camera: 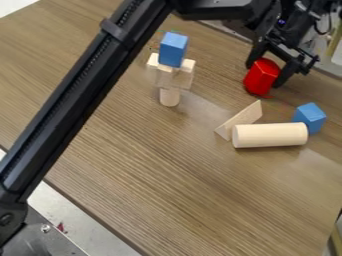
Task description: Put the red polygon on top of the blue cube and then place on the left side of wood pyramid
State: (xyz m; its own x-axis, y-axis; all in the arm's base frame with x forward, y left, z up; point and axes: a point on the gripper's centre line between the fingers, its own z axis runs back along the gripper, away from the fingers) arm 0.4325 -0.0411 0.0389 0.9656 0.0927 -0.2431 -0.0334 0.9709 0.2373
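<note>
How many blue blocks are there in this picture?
2. One blue block stands on top of the stack of wooden pieces; the other is on the table by the wooden cylinder's right end. The arm covers part of the table, so more may be hidden.

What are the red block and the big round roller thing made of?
The shiny red six-sided block looks like painted wood or maybe plastic; its smooth, glossy sides leave both possible. The pale wooden cylinder seems to be plain, smooth wood, because it has a light tan, unpainted colour.
</note>
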